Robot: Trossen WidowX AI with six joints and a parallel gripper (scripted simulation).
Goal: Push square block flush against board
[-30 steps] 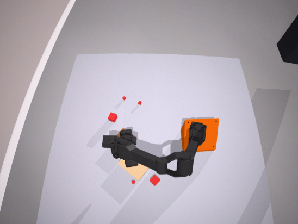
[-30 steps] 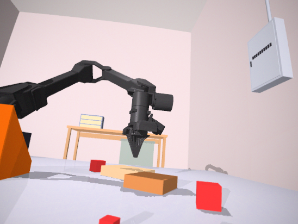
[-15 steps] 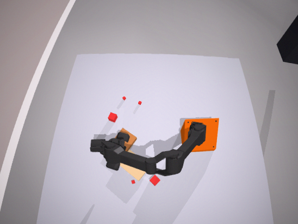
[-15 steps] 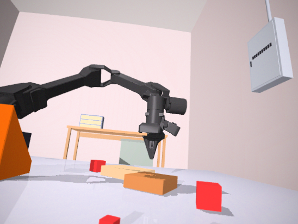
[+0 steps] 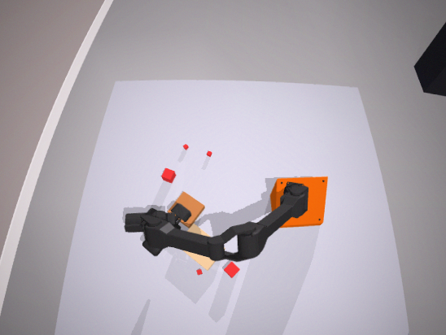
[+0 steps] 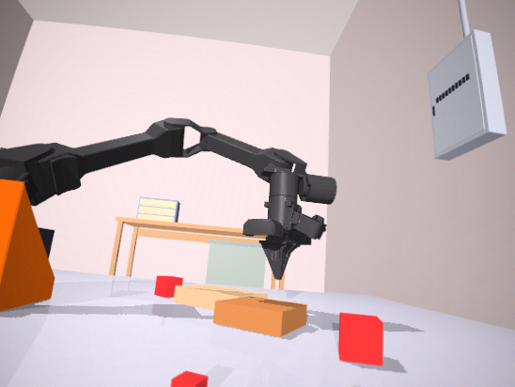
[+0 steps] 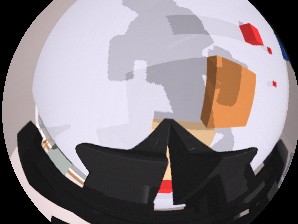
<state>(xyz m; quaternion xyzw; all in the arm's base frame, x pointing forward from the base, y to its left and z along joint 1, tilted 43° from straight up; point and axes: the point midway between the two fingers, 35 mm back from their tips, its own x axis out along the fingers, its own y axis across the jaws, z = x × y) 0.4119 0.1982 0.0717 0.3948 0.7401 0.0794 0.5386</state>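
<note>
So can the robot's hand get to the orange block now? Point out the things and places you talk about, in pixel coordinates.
Probably yes. The shut gripper [image 6: 278,278] [image 7: 168,123] hangs above the table [image 6: 117,348] near the orange block [image 5: 188,203] [image 6: 249,315] [image 7: 236,95], and I see nothing on top of the block.

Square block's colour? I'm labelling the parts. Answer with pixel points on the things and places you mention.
The square block [image 5: 194,203] [image 6: 249,312] [image 7: 243,87] is plain orange-brown, clearest in the exterior view.
</note>
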